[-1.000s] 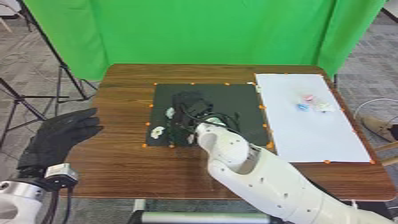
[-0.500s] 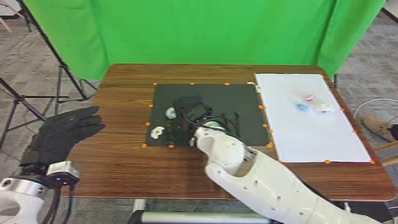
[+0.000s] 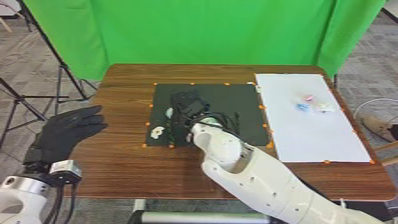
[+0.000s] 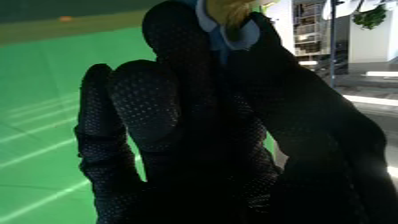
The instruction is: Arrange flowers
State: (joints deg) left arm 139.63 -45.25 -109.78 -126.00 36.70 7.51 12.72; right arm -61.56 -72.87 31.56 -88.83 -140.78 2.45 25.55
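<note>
Right hand (image 3: 187,99): over the dark mat (image 3: 240,95), pinching a pale flower (image 4: 245,38) between thumb and fingertips!
White bloom (image 3: 157,132): on the mat, just left of the hand and nearer the robot.
Pink flower (image 3: 308,97): on the white sheet (image 3: 320,137), well to the hand's right.
Placement: looks like the step in hand; ease the stem down flat, then loosen thumb first.
Release: lift straight up, or a glove fingertip may drag petals.
</note>
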